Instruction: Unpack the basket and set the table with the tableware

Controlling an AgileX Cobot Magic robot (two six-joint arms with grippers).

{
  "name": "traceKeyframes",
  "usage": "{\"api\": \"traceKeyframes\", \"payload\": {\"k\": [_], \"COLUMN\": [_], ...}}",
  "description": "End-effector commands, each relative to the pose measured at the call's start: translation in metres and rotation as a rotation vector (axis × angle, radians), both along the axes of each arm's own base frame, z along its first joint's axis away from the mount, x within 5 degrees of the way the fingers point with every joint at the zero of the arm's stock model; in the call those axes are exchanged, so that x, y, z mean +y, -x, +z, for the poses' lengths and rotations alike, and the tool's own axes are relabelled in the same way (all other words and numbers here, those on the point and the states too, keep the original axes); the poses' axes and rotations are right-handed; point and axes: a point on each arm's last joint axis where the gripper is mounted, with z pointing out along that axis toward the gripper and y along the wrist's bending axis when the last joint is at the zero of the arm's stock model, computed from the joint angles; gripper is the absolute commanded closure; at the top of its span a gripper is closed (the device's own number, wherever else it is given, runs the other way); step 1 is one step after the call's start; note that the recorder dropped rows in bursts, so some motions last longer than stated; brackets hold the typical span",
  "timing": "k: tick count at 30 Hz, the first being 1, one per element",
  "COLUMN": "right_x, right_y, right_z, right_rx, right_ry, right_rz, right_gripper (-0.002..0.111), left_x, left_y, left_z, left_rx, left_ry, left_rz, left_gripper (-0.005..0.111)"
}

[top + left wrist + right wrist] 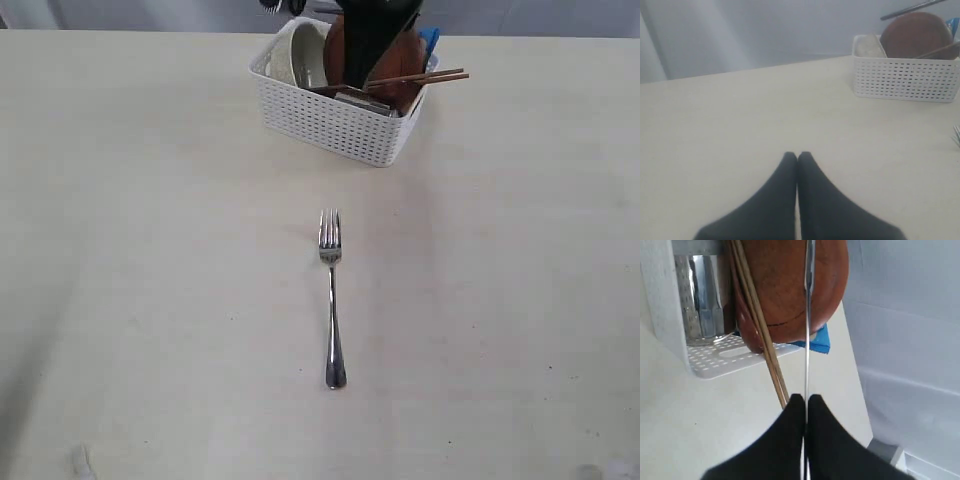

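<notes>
Steel table knife (807, 350), edge-on, pinched at the tips of my right end effector (805, 399). White lattice plastic basket (330, 125) just ahead, brown wooden chopsticks (762, 340) just beside. Step, as I judge it: knife extraction. Next: lift clear without snagging the chopsticks, then carry it to the cream counter (150, 250) by the steel fork (331, 300). Left end effector (797, 156) pressed together, empty.

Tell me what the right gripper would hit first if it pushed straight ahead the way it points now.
Most likely the reddish-brown plate standing in the basket: the right gripper, shut on the knife, aims right at it, the chopsticks just beside. Depth is unclear.
</notes>
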Motion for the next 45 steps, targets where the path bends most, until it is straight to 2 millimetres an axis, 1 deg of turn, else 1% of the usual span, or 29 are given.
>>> {"api": "traceKeyframes", "payload": {"k": [1, 4, 10, 14, 18, 21, 28, 32, 36, 38, 43, 45], "right_x": [-0.005, -0.006, -0.008, -0.007, -0.003, 0.004, 0.029, 0.039, 0.046, 0.05, 0.054, 0.056], "right_y": [0.023, 0.04, 0.058, 0.07, 0.088, 0.101, 0.136, 0.152, 0.164, 0.17, 0.177, 0.181], "right_z": [0.026, 0.038, 0.058, 0.066, 0.073, 0.072, 0.055, 0.05, 0.049, 0.048, 0.048, 0.048], "right_rx": [0.09, 0.201, 0.262, 0.319, 0.39, 0.406, 0.478, 0.502, 0.524, 0.562, 0.641, 0.678], "right_ry": [-0.092, -0.179, -0.312, -0.402, -0.487, -0.477, -0.421, -0.403, -0.401, -0.429, -0.499, -0.514], "right_rz": [0.014, 0.061, 0.093, 0.12, 0.165, 0.2, 0.29, 0.322, 0.355, 0.361, 0.35, 0.382], "right_gripper": [0.109, 0.109, 0.109, 0.109, 0.109, 0.109, 0.109, 0.109, 0.109, 0.109, 0.109, 0.109], "left_x": [0.0, 0.0, 0.0, 0.0, 0.0, 0.0, 0.0, 0.0, 0.0, 0.0, 0.0, 0.0], "left_y": [0.0, 0.0, 0.0, 0.0, 0.0, 0.0, 0.0, 0.0, 0.0, 0.0, 0.0, 0.0], "left_z": [0.0, 0.0, 0.0, 0.0, 0.0, 0.0, 0.0, 0.0, 0.0, 0.0, 0.0, 0.0], "left_rx": [-0.002, -0.002, -0.002, -0.002, -0.002, -0.002, -0.002, -0.002, -0.002, -0.002, -0.002, -0.002], "left_ry": [-0.002, -0.002, -0.002, -0.002, -0.002, -0.002, -0.002, -0.002, -0.002, -0.002, -0.002, -0.002], "left_rz": [-0.006, -0.006, -0.006, -0.006, -0.006, -0.006, -0.006, -0.006, -0.006, -0.006, -0.006, -0.006], "left_gripper": [0.107, 0.107, 0.107, 0.107, 0.107, 0.107, 0.107, 0.107, 0.107, 0.107, 0.107, 0.107]}}
